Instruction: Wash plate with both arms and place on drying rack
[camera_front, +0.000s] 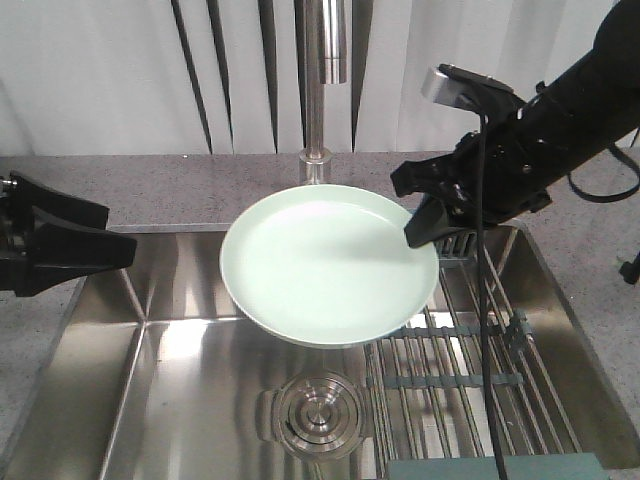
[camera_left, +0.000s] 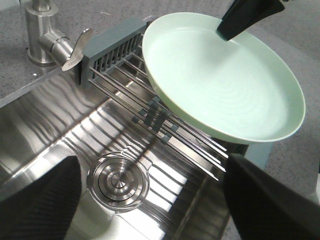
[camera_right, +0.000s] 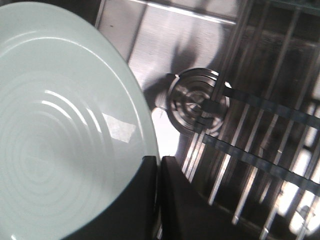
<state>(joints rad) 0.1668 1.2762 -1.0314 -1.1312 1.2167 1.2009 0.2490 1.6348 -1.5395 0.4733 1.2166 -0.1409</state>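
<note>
Currently gripping plate (camera_front: 325, 265) by its right rim with right pincer (camera_front: 425, 225), clamped shut on the edge, one finger over the face and one under. Holding it tilted in the air above sink (camera_front: 130, 400), just in front of faucet (camera_front: 322, 60), overlapping the left rods of drying rack (camera_front: 470, 340), with drain (camera_front: 318, 410) below. Showing left pincer (camera_front: 118, 235) wide open and empty at the left sink edge, well apart from plate. No running water visible. Judging plate stiff, smooth and glazed: probably slippery once wet, breakable against steel, and prone to swing or slide in a one-edge pinch. Best taken at the low upturned rim, opposite the current grip, never on the flat face.
</note>
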